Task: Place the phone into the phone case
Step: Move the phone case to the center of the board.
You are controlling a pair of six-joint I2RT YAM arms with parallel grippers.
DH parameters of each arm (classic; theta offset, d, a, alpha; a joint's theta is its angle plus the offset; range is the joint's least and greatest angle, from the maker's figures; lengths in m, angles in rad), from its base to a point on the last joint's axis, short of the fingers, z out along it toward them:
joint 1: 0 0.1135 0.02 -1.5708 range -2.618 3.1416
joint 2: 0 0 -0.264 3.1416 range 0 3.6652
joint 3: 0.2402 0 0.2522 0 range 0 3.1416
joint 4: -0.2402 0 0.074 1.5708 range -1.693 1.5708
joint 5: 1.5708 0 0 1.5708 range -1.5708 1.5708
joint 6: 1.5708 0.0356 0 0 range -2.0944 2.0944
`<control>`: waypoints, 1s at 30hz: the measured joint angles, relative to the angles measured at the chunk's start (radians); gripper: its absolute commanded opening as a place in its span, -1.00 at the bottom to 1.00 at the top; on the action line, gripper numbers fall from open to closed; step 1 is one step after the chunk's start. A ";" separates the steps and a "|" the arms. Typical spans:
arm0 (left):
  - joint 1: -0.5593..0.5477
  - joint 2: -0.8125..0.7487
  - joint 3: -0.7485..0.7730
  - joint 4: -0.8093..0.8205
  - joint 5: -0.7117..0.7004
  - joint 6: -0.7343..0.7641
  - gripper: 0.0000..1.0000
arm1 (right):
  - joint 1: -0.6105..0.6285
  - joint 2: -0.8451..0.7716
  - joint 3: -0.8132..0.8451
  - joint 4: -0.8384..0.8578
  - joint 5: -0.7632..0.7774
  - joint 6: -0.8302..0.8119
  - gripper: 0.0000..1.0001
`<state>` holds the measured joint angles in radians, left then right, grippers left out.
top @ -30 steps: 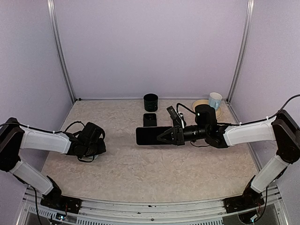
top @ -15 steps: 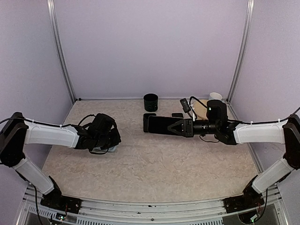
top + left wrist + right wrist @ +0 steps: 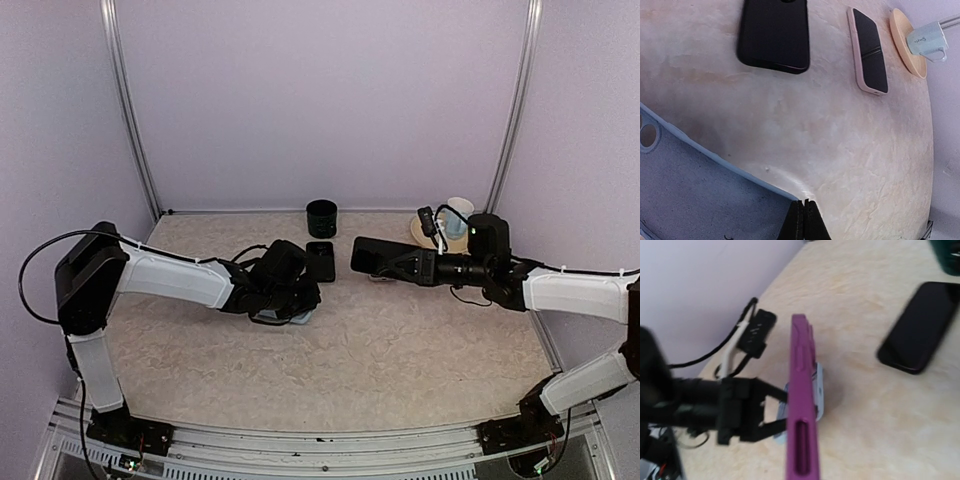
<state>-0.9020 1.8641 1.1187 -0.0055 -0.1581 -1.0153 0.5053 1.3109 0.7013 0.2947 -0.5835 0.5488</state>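
Your left end effector is pinched shut on the rim of a pale blue case, a thin matte shell with round cut-outs. It sits low near the middle of the desk, and you cannot tell whether it rests on it.

Your right end effector is clamped on one end of a magenta case, carried clear of the desk. Its own camera sees the case edge-on as a slim rim with button bumps and a slot. From above its face looks dark, and you cannot tell whether anything sits inside.

The black phone lies flat on the desk just beyond your left end effector. It is glossy with rounded corners, and neither arm touches it.

A black cup stands just behind the phone. In the left wrist view a pink-rimmed slab with a dark face shows beside the phone; what it is stays unclear. Beyond it, a mug sits on a tan disc. The desk top is mottled beige, like stone.
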 measured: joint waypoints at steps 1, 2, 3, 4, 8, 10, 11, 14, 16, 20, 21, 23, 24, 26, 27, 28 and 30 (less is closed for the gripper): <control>-0.011 0.021 0.030 0.001 0.005 -0.006 -1.00 | -0.008 -0.002 -0.006 -0.005 0.006 0.002 -1.00; -0.023 0.042 0.058 0.003 0.011 -0.010 -1.00 | -0.015 -0.003 -0.011 -0.007 0.011 0.003 -1.00; -0.031 0.059 0.081 0.005 0.018 -0.012 -1.00 | -0.021 -0.004 -0.017 -0.011 0.016 0.006 -1.00; -0.039 0.080 0.104 0.009 0.027 -0.014 -1.00 | -0.025 -0.006 -0.022 -0.014 0.021 0.008 -1.00; -0.059 0.135 0.142 0.024 0.060 -0.024 -0.96 | -0.031 -0.012 -0.030 -0.025 0.028 0.014 -1.00; -0.061 0.156 0.143 0.027 0.076 -0.029 -0.94 | -0.031 -0.016 -0.030 -0.028 0.029 0.014 -1.00; -0.061 0.163 0.143 0.028 0.080 -0.031 -0.92 | -0.031 -0.020 -0.030 -0.029 0.031 0.015 -1.00; -0.061 0.174 0.143 0.029 0.093 -0.035 -0.82 | -0.031 -0.027 -0.030 -0.031 0.034 0.016 -1.00; -0.061 0.174 0.143 0.034 0.100 -0.037 -0.76 | -0.031 -0.028 -0.030 -0.032 0.036 0.017 -1.00; -0.061 0.174 0.143 0.063 0.112 -0.044 -0.61 | -0.032 -0.028 -0.030 -0.037 0.039 0.018 -1.00; -0.061 0.174 0.143 0.069 0.117 -0.046 -0.58 | -0.032 -0.028 -0.030 -0.038 0.039 0.019 -1.00; -0.061 0.174 0.143 0.084 0.126 -0.051 -0.54 | -0.035 -0.028 -0.030 -0.038 0.039 0.020 -1.00; -0.061 0.174 0.143 0.090 0.129 -0.052 -0.50 | -0.036 -0.028 -0.030 -0.039 0.039 0.021 -1.00; -0.059 0.174 0.143 0.103 0.132 -0.054 -0.39 | -0.037 -0.028 -0.030 -0.040 0.040 0.021 -1.00; -0.058 0.174 0.142 0.108 0.133 -0.055 -0.34 | -0.037 -0.028 -0.030 -0.042 0.040 0.021 -1.00; -0.056 0.171 0.137 0.115 0.133 -0.055 -0.29 | -0.037 -0.028 -0.030 -0.044 0.040 0.021 -1.00; -0.051 0.158 0.118 0.126 0.132 -0.054 -0.20 | -0.037 -0.029 -0.030 -0.045 0.042 0.021 -1.00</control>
<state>-0.9531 2.0220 1.2369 0.1200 -0.0257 -1.0695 0.4686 1.2823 0.6716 0.2493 -0.5415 0.5701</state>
